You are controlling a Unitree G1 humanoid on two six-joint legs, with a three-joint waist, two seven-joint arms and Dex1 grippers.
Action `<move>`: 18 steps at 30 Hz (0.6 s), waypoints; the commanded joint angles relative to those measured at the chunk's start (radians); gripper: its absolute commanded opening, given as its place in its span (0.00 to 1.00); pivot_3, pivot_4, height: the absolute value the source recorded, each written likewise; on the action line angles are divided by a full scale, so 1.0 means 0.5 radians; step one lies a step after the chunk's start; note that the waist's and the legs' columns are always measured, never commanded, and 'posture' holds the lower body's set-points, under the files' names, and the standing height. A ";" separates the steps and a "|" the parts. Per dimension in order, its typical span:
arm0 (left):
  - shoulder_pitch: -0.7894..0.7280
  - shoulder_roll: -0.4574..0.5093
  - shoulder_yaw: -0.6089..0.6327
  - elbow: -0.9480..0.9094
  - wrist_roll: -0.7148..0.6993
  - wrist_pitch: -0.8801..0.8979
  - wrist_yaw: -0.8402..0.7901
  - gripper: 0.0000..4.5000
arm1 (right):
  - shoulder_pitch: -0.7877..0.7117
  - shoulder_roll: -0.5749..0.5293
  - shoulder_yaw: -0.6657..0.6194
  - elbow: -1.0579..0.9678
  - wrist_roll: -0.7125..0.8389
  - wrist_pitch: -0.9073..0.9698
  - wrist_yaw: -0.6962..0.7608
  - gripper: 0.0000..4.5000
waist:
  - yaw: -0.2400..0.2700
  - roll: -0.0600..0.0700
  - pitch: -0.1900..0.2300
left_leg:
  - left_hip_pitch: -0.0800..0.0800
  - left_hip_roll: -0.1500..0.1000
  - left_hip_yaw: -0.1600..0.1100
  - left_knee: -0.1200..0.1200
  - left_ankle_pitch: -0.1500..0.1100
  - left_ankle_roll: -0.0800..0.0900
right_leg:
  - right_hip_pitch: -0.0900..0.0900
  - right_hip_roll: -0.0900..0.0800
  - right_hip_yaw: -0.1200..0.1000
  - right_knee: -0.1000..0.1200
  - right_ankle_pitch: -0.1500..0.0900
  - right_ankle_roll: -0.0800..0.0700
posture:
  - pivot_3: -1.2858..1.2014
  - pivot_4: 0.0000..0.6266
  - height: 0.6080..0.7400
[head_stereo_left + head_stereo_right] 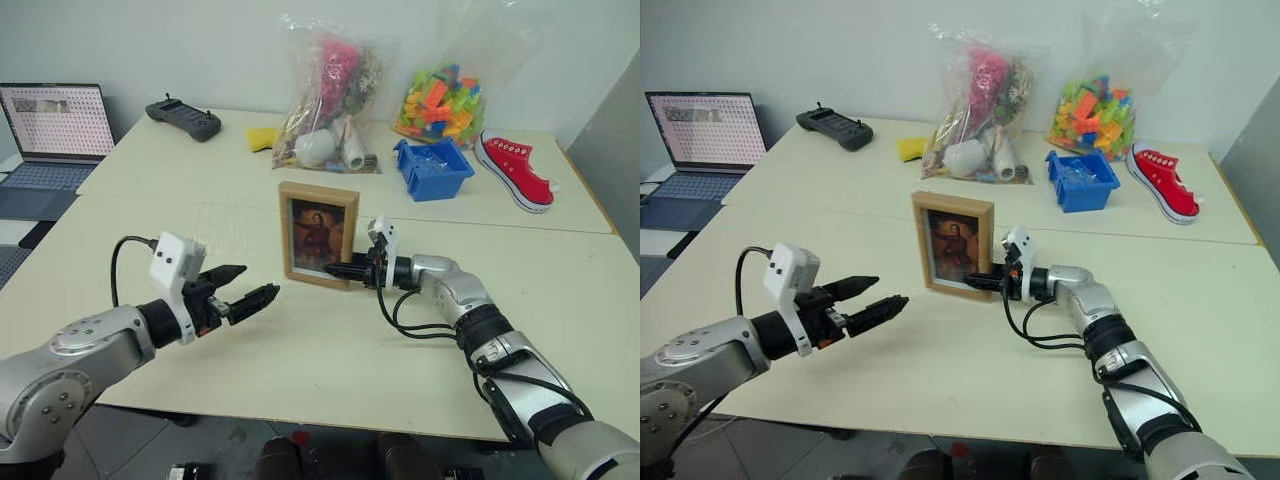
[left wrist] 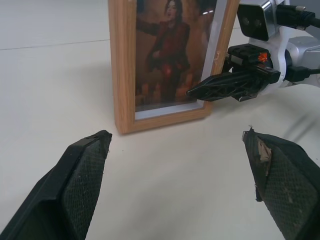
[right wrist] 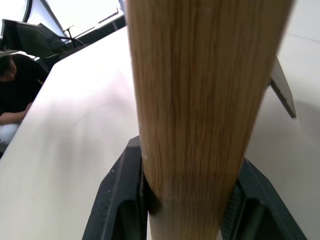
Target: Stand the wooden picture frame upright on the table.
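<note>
Two tools work at the counter (image 1: 300,340): the right tool (image 1: 345,270) is clenched on the lower right edge of the picture frame (image 1: 318,234), one finger at the front and one behind. The picture frame stands upright on the counter, picture side facing the left tool (image 1: 250,288), which hangs released, fingers spread, near the frame's front and apart from it.

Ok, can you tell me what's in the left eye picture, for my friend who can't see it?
A wooden picture frame stands upright on a cream table, and the robot's right tool pinches its lower edge. The left tool waits open, a little way off. Behind are a laptop, bags of toys, a blue bin and a red shoe.
</note>
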 commanded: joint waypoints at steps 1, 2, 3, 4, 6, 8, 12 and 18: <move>-0.005 -0.022 0.005 -0.014 0.079 -0.034 -0.070 1.00 | 0.038 -0.010 -0.046 -0.034 -0.111 -0.092 0.081 0.30 | -0.003 0.000 0.000 | 0.000 0.000 0.000 0.000 0.000 0.000 | 0.000 0.000 0.000 0.000 0.000 0.000 | 0.52 0.24 1.00; -0.005 -0.026 0.003 -0.005 0.101 -0.034 -0.079 1.00 | 0.060 -0.007 -0.050 -0.065 -0.120 -0.086 0.094 0.30 | -0.002 0.000 0.000 | 0.000 0.000 -0.001 0.000 0.000 0.000 | 0.000 0.000 -0.001 0.001 0.000 0.000 | 0.52 0.24 1.00; -0.011 -0.029 0.004 0.011 0.116 -0.031 -0.090 1.00 | 0.081 0.001 -0.067 -0.108 -0.110 -0.045 0.095 0.30 | 0.000 0.000 0.000 | 0.000 0.000 -0.001 0.000 0.000 0.000 | 0.000 0.000 -0.001 0.002 0.000 0.000 | 0.52 0.24 1.00; -0.015 -0.033 0.005 0.022 0.128 -0.027 -0.100 1.00 | 0.097 0.008 -0.083 -0.140 -0.106 -0.012 0.096 0.30 | 0.000 0.000 0.000 | 0.000 0.000 -0.002 0.000 0.000 0.000 | 0.000 0.000 -0.001 0.003 0.000 0.000 | 0.52 0.24 1.00; -0.051 -0.029 0.001 0.068 0.162 -0.027 -0.133 1.00 | 0.119 0.006 -0.118 -0.200 -0.105 0.023 0.083 0.45 | -0.002 0.000 0.000 | 0.001 0.000 -0.001 0.001 0.000 0.000 | 0.000 0.000 -0.001 0.005 0.000 0.000 | 0.52 0.24 1.00; -0.100 -0.016 0.008 0.127 0.185 -0.027 -0.176 1.00 | 0.157 -0.035 -0.148 -0.304 -0.102 0.070 0.083 0.55 | 0.001 0.000 0.000 | 0.002 0.000 -0.001 0.001 0.000 0.000 | 0.000 0.000 -0.001 0.006 0.000 0.000 | 0.52 0.24 1.00; -0.178 0.002 0.029 0.217 0.215 -0.012 -0.253 1.00 | 0.279 -0.203 -0.188 -0.540 -0.141 0.144 0.095 0.73 | 0.004 0.000 0.000 | 0.000 0.000 -0.002 0.001 0.000 0.000 | 0.000 0.001 -0.002 0.004 0.000 0.000 | 0.52 0.24 1.00; -0.261 0.148 0.068 0.410 0.383 -0.051 -0.453 1.00 | 0.584 -0.681 -0.334 -1.229 -0.078 0.452 0.108 0.99 | 0.006 0.001 0.001 | -0.003 0.000 -0.003 0.000 0.000 0.000 | -0.004 0.001 -0.002 0.003 0.000 0.000 | 0.52 0.24 1.00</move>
